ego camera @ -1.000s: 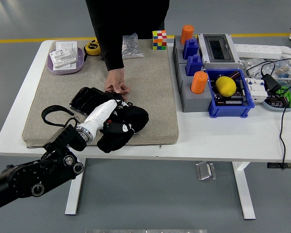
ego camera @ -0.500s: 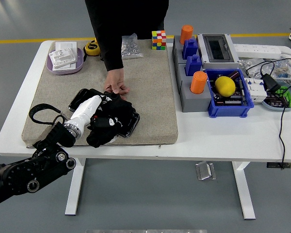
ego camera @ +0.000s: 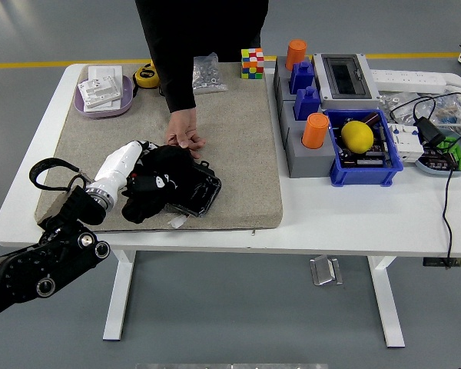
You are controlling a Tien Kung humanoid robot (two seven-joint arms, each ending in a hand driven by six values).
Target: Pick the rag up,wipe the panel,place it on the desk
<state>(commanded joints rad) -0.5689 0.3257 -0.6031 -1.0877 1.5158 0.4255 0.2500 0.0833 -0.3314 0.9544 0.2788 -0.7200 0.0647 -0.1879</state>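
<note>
Black rag (ego camera: 155, 188) sits bunched under your left hand (ego camera: 142, 178), whose fingers are clamped on the cloth and pressing it onto the left part of the panel (ego camera: 196, 194). The panel lies on the grey mat (ego camera: 238, 131) near the counter's (ego camera: 353, 211) front edge, its long axis running left to right and tilted slightly. Its exposed right end pokes out beyond the rag, so the just-wiped glass lies to the right of your fingers. A person's hand (ego camera: 184, 139) rests at the panel's far edge, apparently steadying it. Your right hand is not in view, so the left does all the work here. Judging by this, you are mid-wipe: the stroke should run on leftward along the panel's length. Afterwards, release the rag on bare counter, well clear of the blue bin (ego camera: 363, 157).
</note>
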